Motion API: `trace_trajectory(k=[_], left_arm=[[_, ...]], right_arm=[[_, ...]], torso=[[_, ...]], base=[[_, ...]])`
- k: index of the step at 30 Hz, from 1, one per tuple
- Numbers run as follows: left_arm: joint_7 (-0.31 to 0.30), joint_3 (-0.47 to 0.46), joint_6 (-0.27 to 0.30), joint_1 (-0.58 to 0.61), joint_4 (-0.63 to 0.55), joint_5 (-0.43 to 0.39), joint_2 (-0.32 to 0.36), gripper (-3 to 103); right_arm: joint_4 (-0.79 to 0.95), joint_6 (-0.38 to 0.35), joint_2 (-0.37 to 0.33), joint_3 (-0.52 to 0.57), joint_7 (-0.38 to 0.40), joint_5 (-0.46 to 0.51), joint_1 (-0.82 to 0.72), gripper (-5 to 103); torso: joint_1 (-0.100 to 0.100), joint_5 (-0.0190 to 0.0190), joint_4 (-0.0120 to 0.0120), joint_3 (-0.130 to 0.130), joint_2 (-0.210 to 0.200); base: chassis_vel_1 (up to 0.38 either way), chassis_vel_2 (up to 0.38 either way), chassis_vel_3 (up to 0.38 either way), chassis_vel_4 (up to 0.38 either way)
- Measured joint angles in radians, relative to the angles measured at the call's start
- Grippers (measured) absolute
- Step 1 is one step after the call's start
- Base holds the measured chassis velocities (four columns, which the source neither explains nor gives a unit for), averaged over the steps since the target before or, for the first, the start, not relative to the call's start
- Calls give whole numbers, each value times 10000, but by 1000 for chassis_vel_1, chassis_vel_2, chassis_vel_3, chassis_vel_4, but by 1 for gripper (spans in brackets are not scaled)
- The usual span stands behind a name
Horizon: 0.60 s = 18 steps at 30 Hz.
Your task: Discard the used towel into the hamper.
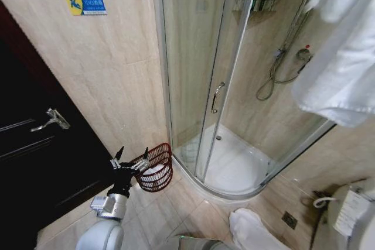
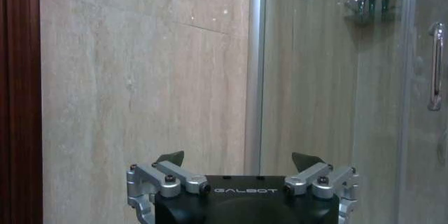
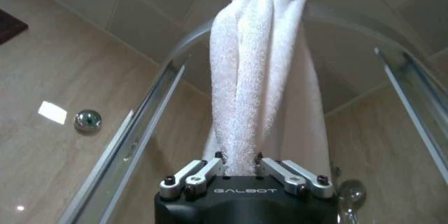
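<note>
Beige tiled floor (image 1: 176,212) (hamper (image 1: 157,167) beside glass shower (image 1: 199,74)).

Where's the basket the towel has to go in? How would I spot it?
Find the glass shower cabin, then look down to the floor by its left corner, against the beige wall. There stands the hamper, beside the open left gripper: a small round dark red-brown openwork basket with something white inside.

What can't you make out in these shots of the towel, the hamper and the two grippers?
- Towel: head view's upper right edge crops it, hiding the right gripper.
- Hamper: left gripper covers its near rim; white contents unidentifiable.
- Floor bundle: cut by the bottom edge.
</note>
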Motion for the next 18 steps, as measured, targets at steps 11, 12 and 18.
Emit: trace_trajectory(k=[11,12,18], left_arm=[[0,-1,0,0,0,0,0,100],[1,0,0,-1,0,0,-1,100],[1,0,0,0,0,0,0,100]], right_arm=[[-174,1332,1624,-379,-432,-1907,-1511,12],[-173,1462,1840,-428,-491,-2114,-1736,12],[-280,2035,2607,-752,-729,-3148,-2426,12]], torso=[[0,10,-2,1,0],[0,8,-4,1,0],[0,2,-4,1,0]], base=[[0,0,0,0],[0,0,0,0],[0,0,0,0]])
